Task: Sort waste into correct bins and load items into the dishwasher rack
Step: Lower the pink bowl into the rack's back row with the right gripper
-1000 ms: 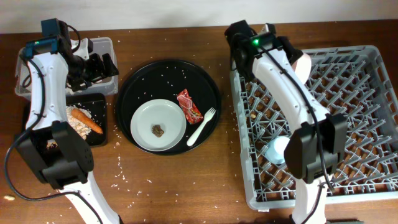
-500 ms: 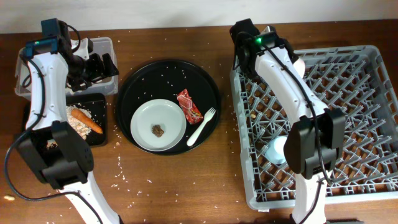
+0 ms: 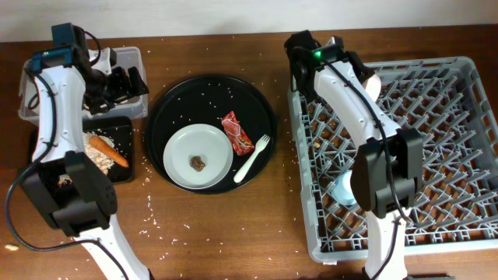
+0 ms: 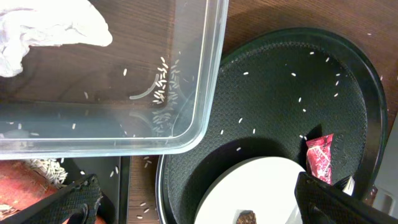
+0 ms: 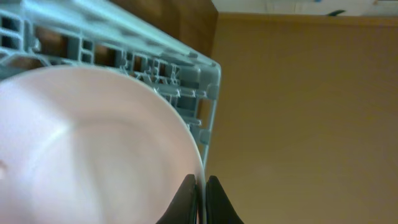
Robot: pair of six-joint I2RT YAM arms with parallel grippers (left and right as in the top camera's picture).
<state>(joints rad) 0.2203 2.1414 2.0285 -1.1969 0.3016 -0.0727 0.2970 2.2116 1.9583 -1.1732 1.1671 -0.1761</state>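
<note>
two arms are being reported on. the right gripper (image 5: 200, 196) is being held clenched on the rim of the pale bowl (image 5: 87, 143), with the thin edge being pinched between both fingertips. seen from overhead, the bowl is being held on edge at the 11 o'clock corner of the dishwasher rack (image 3: 428, 62), just inside its wall. the edge grip is being judged deliberate: it is allowing the bowl to be stood between pegs rather than laid flat. whether the rack is bearing the bowl cannot be told, so release is being judged unsafe until seating is confirmed.

the left gripper (image 4: 196, 183) is being held with fingers spread wide and nothing between them, above the place where the clear tub (image 4: 211, 74) is meeting the round black tray (image 4: 280, 81). the crumpled napkin (image 4: 50, 28) is lying in the tub among stray rice grains.

the carrot (image 3: 107, 151) and rice scraps are lying in the black rectangular tray (image 3: 124, 124), at 6 o'clock of the tub. the blue cup (image 3: 346, 189) is sitting in the rack toward 7 o'clock.

the white plate (image 3: 183, 148) is waiting on the round tray, with the brown chunk (image 3: 198, 162) on it, the red wrapper (image 3: 237, 132) at its 2 o'clock and the white fork (image 3: 251, 158) at its 4 o'clock. clearing the chunk is being judged necessary before the plate is racked.
</note>
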